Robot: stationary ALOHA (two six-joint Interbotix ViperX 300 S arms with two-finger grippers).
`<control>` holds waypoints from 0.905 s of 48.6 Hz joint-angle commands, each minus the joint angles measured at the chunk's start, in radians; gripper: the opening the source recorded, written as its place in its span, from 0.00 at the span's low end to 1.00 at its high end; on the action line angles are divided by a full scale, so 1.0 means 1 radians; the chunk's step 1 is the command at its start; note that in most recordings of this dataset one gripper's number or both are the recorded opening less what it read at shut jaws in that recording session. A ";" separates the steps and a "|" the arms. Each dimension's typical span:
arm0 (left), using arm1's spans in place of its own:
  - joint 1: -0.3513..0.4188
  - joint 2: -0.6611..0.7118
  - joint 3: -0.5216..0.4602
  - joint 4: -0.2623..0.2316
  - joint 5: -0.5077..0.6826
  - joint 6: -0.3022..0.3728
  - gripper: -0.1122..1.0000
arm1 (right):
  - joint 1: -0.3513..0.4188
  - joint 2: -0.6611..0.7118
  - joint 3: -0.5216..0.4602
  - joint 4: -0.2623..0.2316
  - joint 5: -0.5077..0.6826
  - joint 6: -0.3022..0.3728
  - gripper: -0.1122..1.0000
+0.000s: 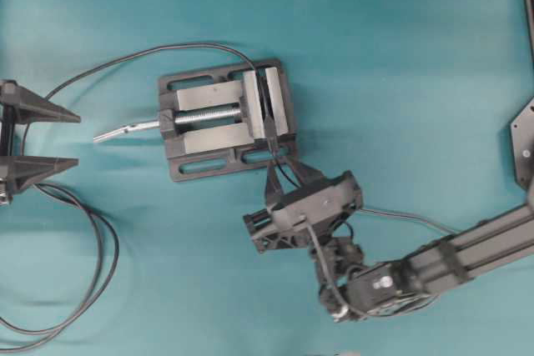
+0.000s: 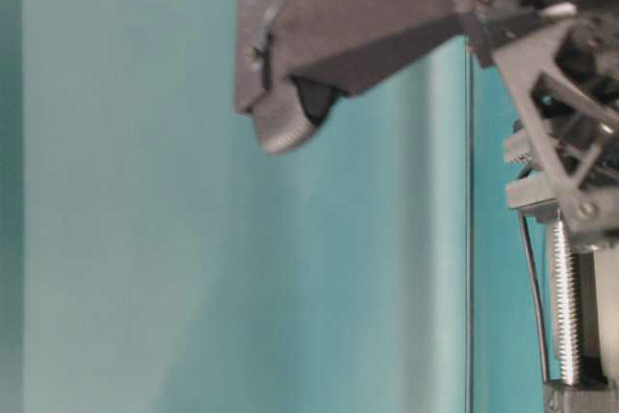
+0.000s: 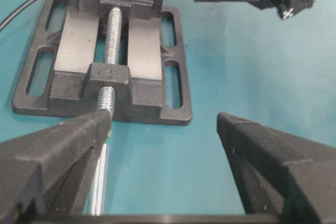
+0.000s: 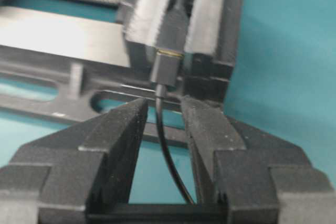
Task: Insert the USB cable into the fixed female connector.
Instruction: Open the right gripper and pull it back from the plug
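Note:
The fixed female connector [image 4: 176,27] sits clamped between the jaws of the grey vise [image 1: 209,141]. The dark plug [image 4: 167,69] of the USB cable [image 4: 169,140] meets the connector's mouth, with only a thin strip of metal showing at the joint. My right gripper [image 4: 164,103] is just behind the plug, open; the thin cable runs through the gap between its fingers [image 4: 202,129] without being pinched. In the overhead view the right gripper [image 1: 284,171] is at the vise's near right corner. My left gripper [image 1: 77,139] stands wide open and holds nothing at the far left, facing the vise [image 3: 144,40].
The vise's silver screw handle [image 1: 125,129] sticks out toward my left gripper [image 3: 164,119]. The long black cable [image 1: 100,264] leaves the vise's far side and loops across the left of the teal table. The USB cable [image 1: 400,216] trails right, under my right arm.

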 commanded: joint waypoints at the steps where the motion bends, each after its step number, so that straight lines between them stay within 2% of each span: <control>1: 0.002 0.006 -0.012 0.005 -0.006 0.006 1.00 | 0.003 -0.098 0.057 -0.048 0.037 0.014 0.45; 9: 0.002 0.006 -0.012 0.005 -0.005 0.005 1.00 | 0.006 -0.196 0.166 -0.095 0.064 0.048 0.45; 17: 0.002 0.006 -0.012 0.003 -0.006 0.006 1.00 | 0.009 -0.302 0.299 -0.193 0.132 0.077 0.45; 26: 0.002 0.006 -0.012 0.003 -0.005 0.006 1.00 | 0.002 -0.414 0.477 -0.327 0.229 0.193 0.44; 35: 0.002 0.006 -0.012 0.005 -0.005 0.006 1.00 | -0.028 -0.489 0.617 -0.460 0.267 0.308 0.44; 44: 0.002 0.006 -0.012 0.005 -0.006 0.005 1.00 | -0.135 -0.575 0.746 -0.664 0.334 0.370 0.44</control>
